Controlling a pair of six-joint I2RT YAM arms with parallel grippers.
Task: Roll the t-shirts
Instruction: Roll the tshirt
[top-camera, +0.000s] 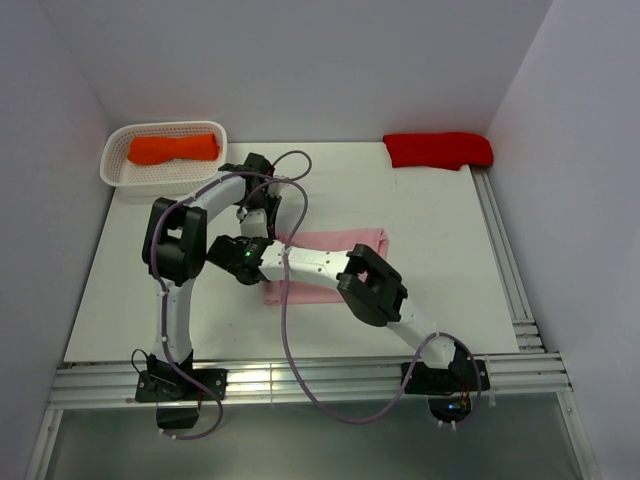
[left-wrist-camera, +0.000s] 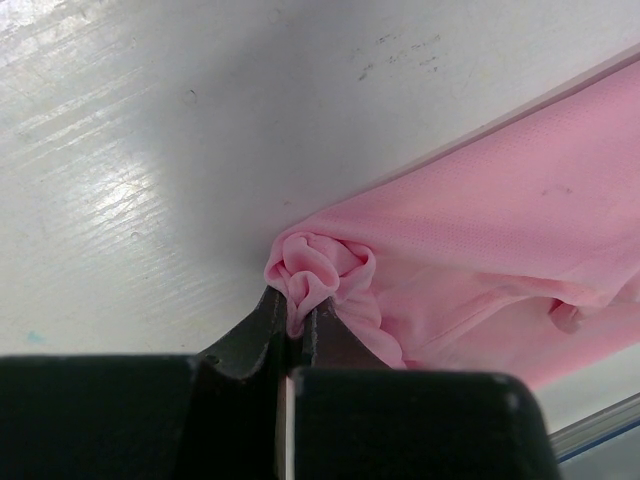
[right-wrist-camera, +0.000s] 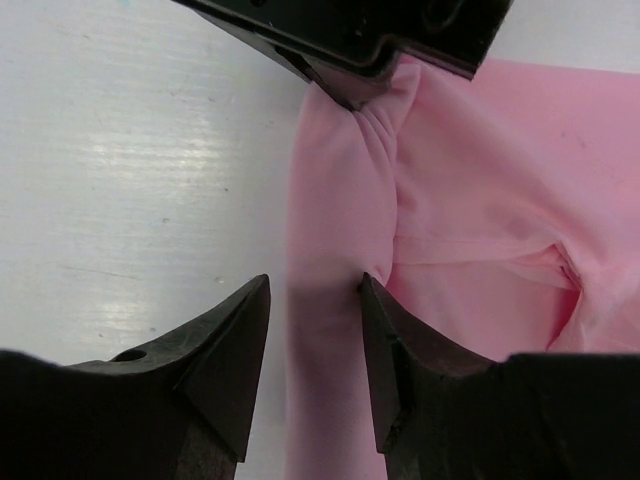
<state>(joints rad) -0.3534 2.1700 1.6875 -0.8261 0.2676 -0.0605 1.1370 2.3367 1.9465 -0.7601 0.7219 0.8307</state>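
From above, the left gripper and the right gripper meet at the left end of the pink t-shirt, which lies flat on the table. Beyond the left gripper, an orange bundle sits in a white basket. A red bundle lies well off to the far right.

The left wrist view shows the left jaws closed tight on a bunched fold at the shirt's corner.

The right wrist view shows the right jaws standing apart, gripping nothing, with the shirt's edge running between them. The left gripper pinches the cloth just ahead.
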